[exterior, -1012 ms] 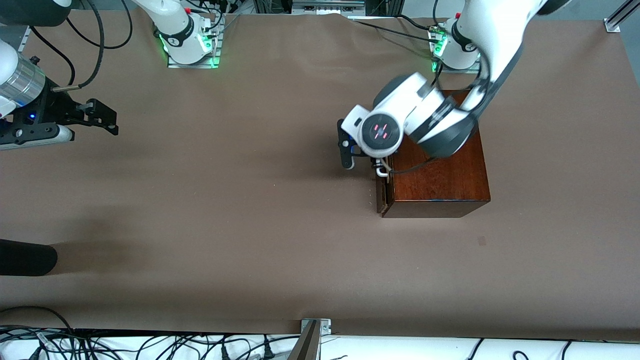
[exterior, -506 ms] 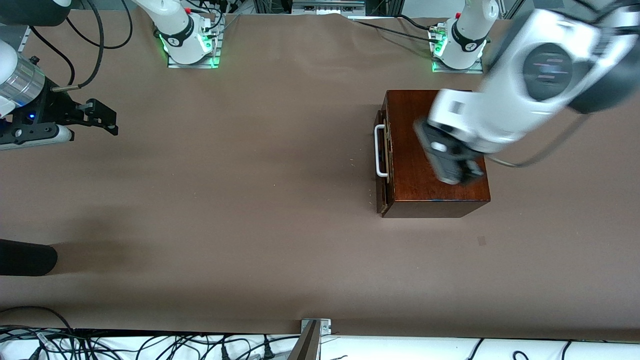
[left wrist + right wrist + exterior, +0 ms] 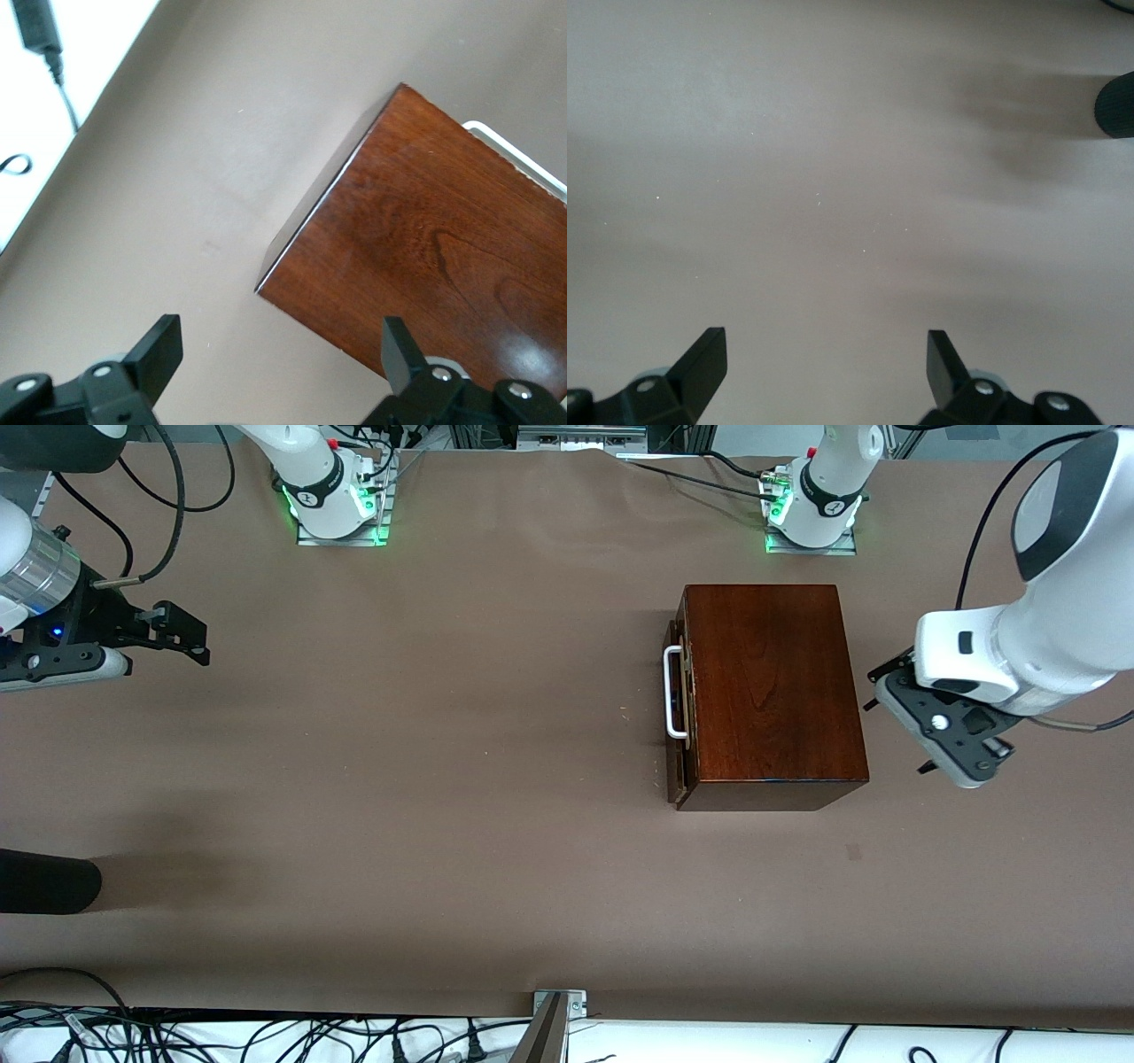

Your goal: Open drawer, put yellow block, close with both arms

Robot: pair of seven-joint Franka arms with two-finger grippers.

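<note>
Drawer (image 3: pixel 677 707) shut | left gripper (image 3: pixel 895 717) spread beside box (image 3: pixel 771 691) | right gripper (image 3: pixel 182 633) spread, waiting

- I am looking at a robotics lab, not a home or shop.
- 2 white arm bases (image 3: pixel 332 491) (image 3: pixel 811 500) are bolted on metal plates at the tabletop's (image 3: pixel 443 779) edge farthest from the front camera, each glowing green.
- Brown paper covers the whole tabletop.
- Loose black cables (image 3: pixel 266 1036) tangle on a white surface along the edge nearest the front camera.
- Aluminium framing (image 3: pixel 1094 460) shows at 1 corner.
</note>
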